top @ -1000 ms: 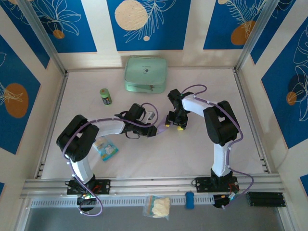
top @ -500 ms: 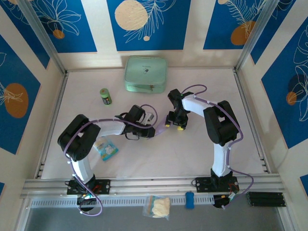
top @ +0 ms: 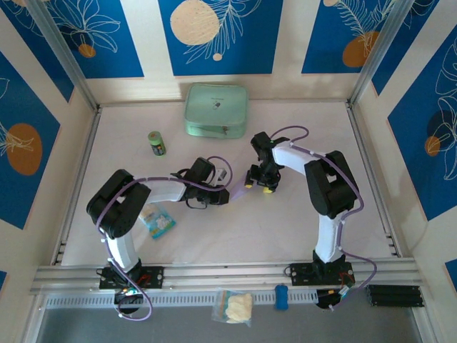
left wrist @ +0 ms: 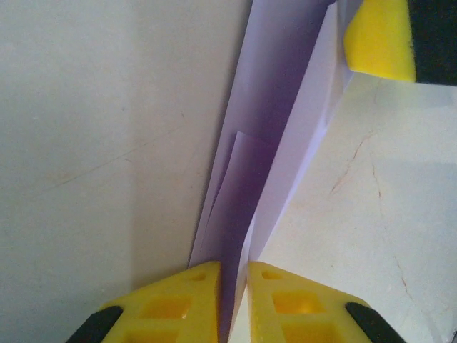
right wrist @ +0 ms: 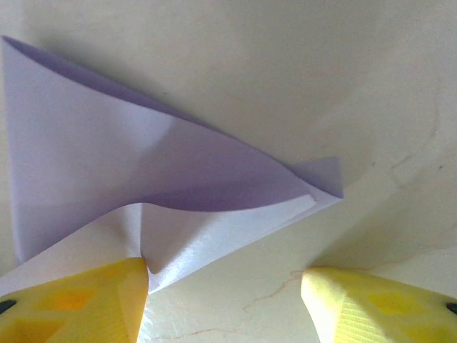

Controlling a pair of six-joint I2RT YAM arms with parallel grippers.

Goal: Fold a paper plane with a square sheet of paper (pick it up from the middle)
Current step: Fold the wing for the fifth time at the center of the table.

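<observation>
Mid-table, the lavender paper (left wrist: 268, 128), already creased into a long narrow fold, is pinched at its near end by the left gripper (left wrist: 234, 277), whose jaws are drawn almost together on the layers. A tear or a crooked crease could be caused from this pinch if that end were pulled while the far end is dragged across the table (left wrist: 93, 143). The inner flap, seen loose inside the fold, could also be slid out of line.

Farther along the paper, the jaws of the right gripper (right wrist: 225, 275) are held wide apart and nothing is clamped. The splayed sheet appears to be touched by one pad only, at its lower edge. A closing made from there could be expected to crumple the raised wing or to miss the paper altogether.

Seen from above, the left arm (top: 161, 189) is bent back over its base at the near edge and laid low across the table, wrist pointed right, with a snack packet (top: 157, 220) beside its elbow. The right arm (top: 328, 186) is raised from its base and folded forward and leftward, its gripper pointed down just beside the left one. Beyond them, a green can (top: 157, 143) and a mint-green pouch (top: 216, 110) are set well apart from the work.
</observation>
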